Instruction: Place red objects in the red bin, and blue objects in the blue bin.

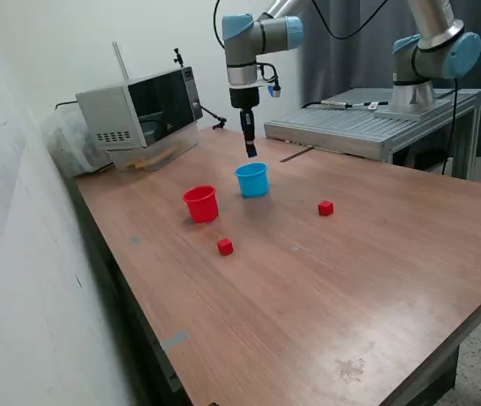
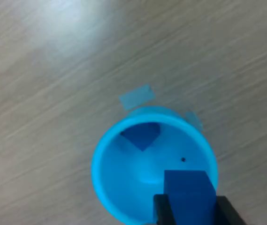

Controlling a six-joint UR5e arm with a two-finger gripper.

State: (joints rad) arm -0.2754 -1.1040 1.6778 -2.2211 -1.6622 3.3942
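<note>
My gripper point(image 1: 250, 152) hangs just above the light blue cup point(image 1: 252, 179) and is shut on a dark blue cube point(image 2: 188, 190). In the wrist view the held cube sits over the cup's open mouth point(image 2: 124, 187), and a second dark blue cube point(image 2: 141, 134) lies inside the cup. The red cup point(image 1: 200, 204) stands upright to the exterior view's left of the blue cup. One red cube point(image 1: 225, 246) lies in front of the red cup. Another red cube point(image 1: 325, 207) lies to the exterior view's right of the blue cup.
A microwave point(image 1: 143, 110) stands at the back left of the wooden table point(image 1: 325, 288). A metal platform point(image 1: 367, 127) bearing the arm's base stands at the back right. Small pale tape pieces point(image 2: 136, 96) lie on the table by the blue cup.
</note>
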